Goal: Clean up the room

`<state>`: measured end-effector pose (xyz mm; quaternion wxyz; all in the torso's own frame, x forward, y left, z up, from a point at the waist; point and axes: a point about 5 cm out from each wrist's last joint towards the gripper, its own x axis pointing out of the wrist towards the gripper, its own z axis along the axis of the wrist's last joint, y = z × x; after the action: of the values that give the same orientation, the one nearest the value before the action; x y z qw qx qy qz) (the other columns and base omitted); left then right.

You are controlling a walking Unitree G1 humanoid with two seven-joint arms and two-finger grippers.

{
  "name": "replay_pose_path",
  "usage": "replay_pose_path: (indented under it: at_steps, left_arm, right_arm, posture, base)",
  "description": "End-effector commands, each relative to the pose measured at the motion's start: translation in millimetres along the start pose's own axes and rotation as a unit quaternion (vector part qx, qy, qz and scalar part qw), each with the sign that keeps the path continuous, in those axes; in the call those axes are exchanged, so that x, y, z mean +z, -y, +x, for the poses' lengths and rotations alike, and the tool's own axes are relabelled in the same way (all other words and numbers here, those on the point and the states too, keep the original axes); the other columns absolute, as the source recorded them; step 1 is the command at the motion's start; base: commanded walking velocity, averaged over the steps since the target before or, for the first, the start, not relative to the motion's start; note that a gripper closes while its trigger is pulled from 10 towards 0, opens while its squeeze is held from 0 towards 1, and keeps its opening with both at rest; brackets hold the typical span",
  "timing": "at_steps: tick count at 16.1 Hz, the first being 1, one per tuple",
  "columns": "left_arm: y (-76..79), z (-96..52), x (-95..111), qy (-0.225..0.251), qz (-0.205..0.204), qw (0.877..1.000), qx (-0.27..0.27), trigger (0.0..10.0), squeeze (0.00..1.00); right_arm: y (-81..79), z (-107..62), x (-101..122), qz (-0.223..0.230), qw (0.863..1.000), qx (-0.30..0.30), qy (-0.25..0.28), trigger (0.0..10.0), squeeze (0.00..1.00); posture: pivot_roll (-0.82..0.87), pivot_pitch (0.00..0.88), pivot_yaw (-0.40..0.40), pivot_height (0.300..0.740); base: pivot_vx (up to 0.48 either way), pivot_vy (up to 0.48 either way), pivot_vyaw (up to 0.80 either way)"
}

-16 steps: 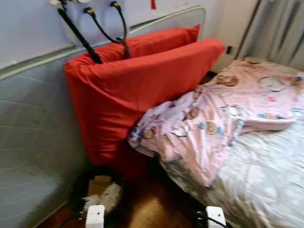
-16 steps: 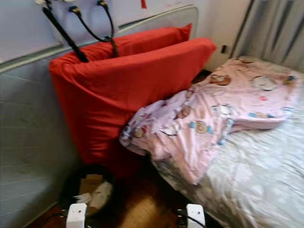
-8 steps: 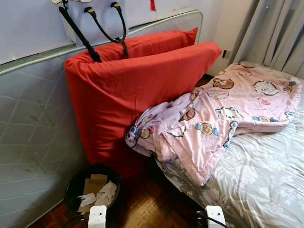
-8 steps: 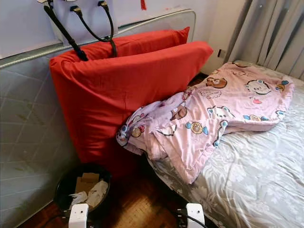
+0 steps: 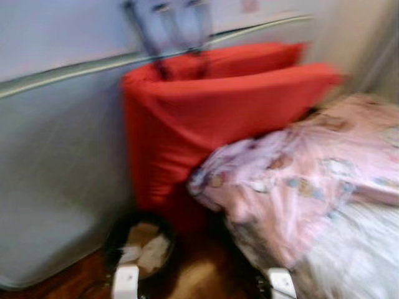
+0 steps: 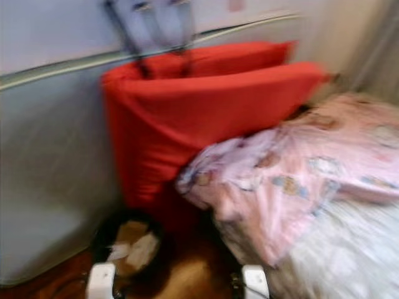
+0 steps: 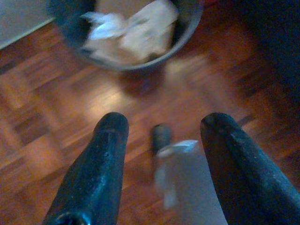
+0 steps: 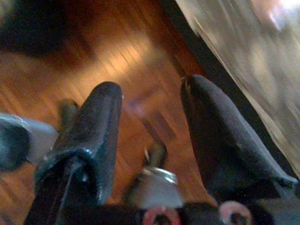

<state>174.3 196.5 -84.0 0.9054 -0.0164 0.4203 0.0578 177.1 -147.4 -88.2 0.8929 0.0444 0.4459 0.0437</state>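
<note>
Now your red cushion [image 5: 212, 118] stands on edge, long axis toward two o'clock; both grippers [image 7: 161, 140] [image 8: 150, 117] hang wide open, empty.

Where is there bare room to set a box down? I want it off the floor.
Bare: the grey bedsheet below the pink blanket. Crowded: the bed's upper part under the blanket and red cushions. Floor strip between bin and bed is narrow.

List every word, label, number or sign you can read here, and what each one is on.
None can be read.
The pink blanket carries cartoon prints, too blurred to show any lettering.
The bag hanging above the red cushions shows no legible label.
Paper in the bin is too blurred to read.
</note>
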Motion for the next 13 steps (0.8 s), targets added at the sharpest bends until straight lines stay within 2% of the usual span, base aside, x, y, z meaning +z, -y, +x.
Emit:
replay_pose_path:
  at_steps: [1, 7, 9, 10, 12, 13]
  left_arm:
    - [9.2, 2.6, 8.6, 0.013, -0.001, 1.0, -0.012, 10.0, 0.0]
    - [9.6, 2.6, 10.6, 0.022, 0.002, 1.0, -0.015, 10.0, 0.0]
    - [8.8, 2.7, 11.8, 0.025, 0.002, 1.0, -0.016, 10.0, 0.0]
    - [8.6, 2.7, 12.1, 0.026, 0.002, 1.0, -0.016, 10.0, 0.0]
    - [8.1, 3.2, 14.8, 0.03, 0.004, 0.999, -0.014, 10.0, 0.0]
    - [8.2, 3.3, 15.6, 0.032, 0.004, 0.999, -0.013, 10.0, 0.0]
  right_arm:
    - [7.8, -3.6, -10.0, -0.001, 1.0, -0.01, -0.011, 10.0, 0.0]
    - [8.7, -4.3, -11.1, 0.02, 1.0, -0.019, -0.004, 10.0, 0.0]
    - [9.2, -4.6, -12.9, 0.029, 0.999, -0.026, -0.007, 10.0, 0.0]
    - [9.1, -4.5, -12.8, 0.02, 0.999, -0.024, -0.009, 10.0, 0.0]
    - [8.6, -4.5, -12.6, 0.024, 0.999, -0.022, -0.008, 10.0, 0.0]
    - [8.3, -4.4, -11.7, 0.023, 1.0, -0.02, -0.005, 10.0, 0.0]
  posture:
    - [0.0, 0.0, -0.016, 0.74]
    - [0.0, 0.0, -0.01, 0.74]
    - [0.0, 0.0, -0.009, 0.74]
    - [0.0, 0.0, -0.008, 0.74]
    - [0.0, 0.0, -0.008, 0.74]
    - [0.0, 0.0, -0.008, 0.74]
  base:
    - [0.364, 0.0, 0.0]
    - [0.363, 0.0, 0.0]
    - [0.343, 0.0, -0.71]
    - [0.319, 0.0, -0.66]
    - [0.0, 0.0, -0.63]
    - [0.0, 0.0, 0.0]
